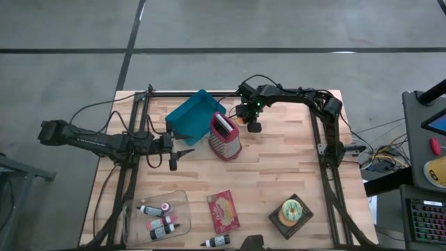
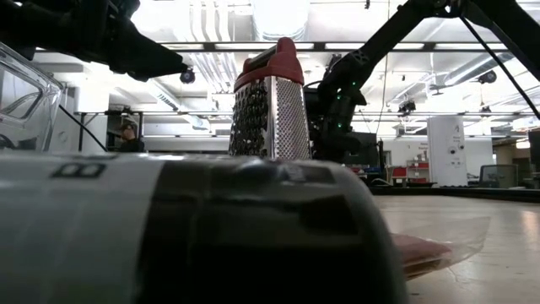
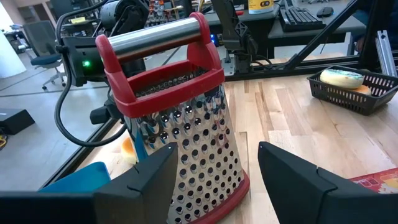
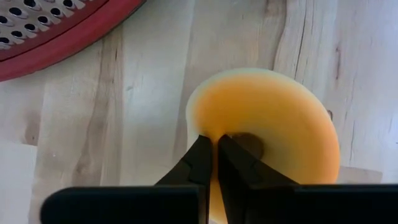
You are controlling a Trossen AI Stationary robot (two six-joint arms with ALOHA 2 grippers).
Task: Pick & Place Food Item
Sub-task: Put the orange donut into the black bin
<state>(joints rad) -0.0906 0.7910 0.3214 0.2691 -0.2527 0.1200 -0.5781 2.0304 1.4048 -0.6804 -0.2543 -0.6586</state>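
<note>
Setting. Smooth grey concrete floor (image 1: 63, 28) crossed by dark seam lines (image 1: 209, 50); pale butcher-block wooden table top (image 1: 279, 167) at centre. Low view: white ceiling with bright strip lights (image 2: 211, 38), a white pillar (image 2: 445, 148), desks along the far wall. Left wrist view: blue office chair (image 3: 43, 59), black keyboard (image 3: 298, 15) on a dark bench.

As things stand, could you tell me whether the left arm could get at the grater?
Probably yes: the left claw is open and faces the grater directly, with only bare table between them.
</note>
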